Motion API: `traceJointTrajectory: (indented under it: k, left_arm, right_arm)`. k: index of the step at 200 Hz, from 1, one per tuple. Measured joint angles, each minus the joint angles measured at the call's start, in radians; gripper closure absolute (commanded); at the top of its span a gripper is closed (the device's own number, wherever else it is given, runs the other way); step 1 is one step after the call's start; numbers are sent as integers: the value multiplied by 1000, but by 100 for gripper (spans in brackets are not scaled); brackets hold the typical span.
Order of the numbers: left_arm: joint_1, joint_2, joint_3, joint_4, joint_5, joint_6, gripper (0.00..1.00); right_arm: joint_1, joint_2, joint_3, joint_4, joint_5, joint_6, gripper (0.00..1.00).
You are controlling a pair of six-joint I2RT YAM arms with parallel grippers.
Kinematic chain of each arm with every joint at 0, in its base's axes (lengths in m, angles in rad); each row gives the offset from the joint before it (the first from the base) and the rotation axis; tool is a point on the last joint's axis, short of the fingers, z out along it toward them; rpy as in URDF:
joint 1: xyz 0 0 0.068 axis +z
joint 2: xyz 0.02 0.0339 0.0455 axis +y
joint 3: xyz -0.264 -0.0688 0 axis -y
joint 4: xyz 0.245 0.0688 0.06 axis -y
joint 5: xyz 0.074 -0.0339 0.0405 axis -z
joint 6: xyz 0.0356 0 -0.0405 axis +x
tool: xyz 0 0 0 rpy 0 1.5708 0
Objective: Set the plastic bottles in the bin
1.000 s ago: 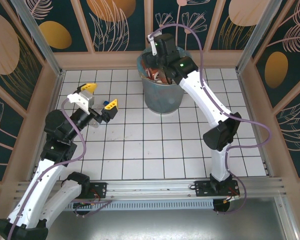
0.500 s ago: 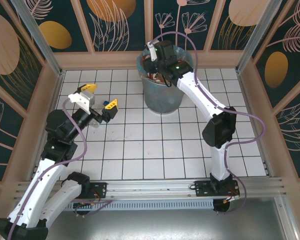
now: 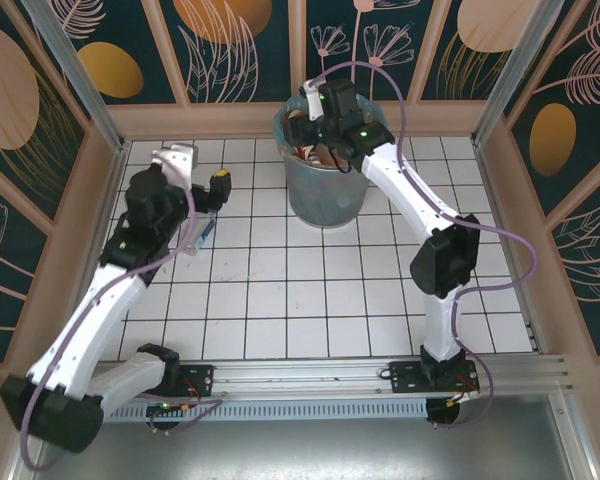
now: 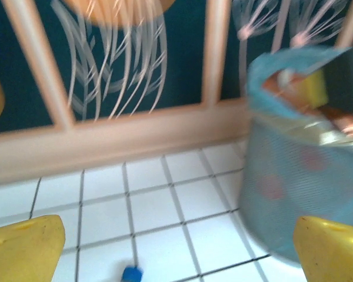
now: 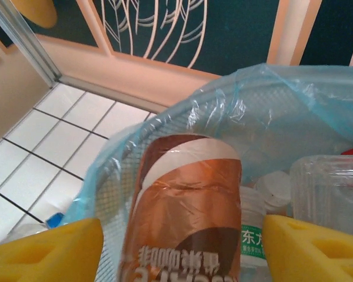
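Tiled table (image 3: pixel 280 300) bears bin (image 3: pixel 325 200); inside, a bottle (image 5: pixel 253 236) labelled 东方.

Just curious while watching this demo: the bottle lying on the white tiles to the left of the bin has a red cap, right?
Not quite: its cap is blue, not red, as the left wrist view shows. The rest holds: the bottle lies on the white tiles to the left of the bin.
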Motion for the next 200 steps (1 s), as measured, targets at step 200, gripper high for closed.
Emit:
traceJointTrajectory:
  k: [200]
  left_arm:
    - [217,705,55,-336,75,-28,39]
  right_arm:
    - [45,-706,-626,372,97,-62,16]
